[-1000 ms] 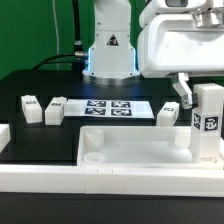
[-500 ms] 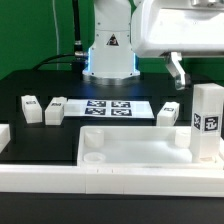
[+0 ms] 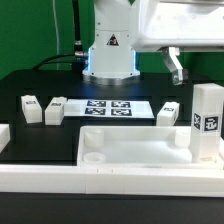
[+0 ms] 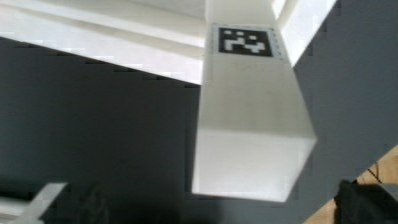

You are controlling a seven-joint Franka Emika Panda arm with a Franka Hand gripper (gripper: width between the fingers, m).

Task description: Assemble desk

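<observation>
The white tray-like tabletop (image 3: pixel 130 150) lies at the front. One white leg (image 3: pixel 208 122) stands upright at the tabletop's corner on the exterior view's right, its tag facing the camera. It also shows from above in the wrist view (image 4: pixel 249 110), with the tabletop (image 4: pixel 107 40) beside it. Three more legs lie on the black table: two at the exterior view's left (image 3: pixel 32 108) (image 3: pixel 56 109) and one at the right (image 3: pixel 167 114). My gripper (image 3: pixel 177 68) hangs above the upright leg, clear of it. In the wrist view the gripper (image 4: pixel 205 205) is open and empty.
The marker board (image 3: pixel 108 108) lies between the loose legs, in front of the arm's base (image 3: pixel 108 55). A long white rail (image 3: pixel 110 178) runs along the front edge. A short white rail piece (image 3: pixel 3 135) sits at the exterior view's left.
One second ago my gripper was down around the upright leg's top. It has let go and risen. The leg stays standing.
</observation>
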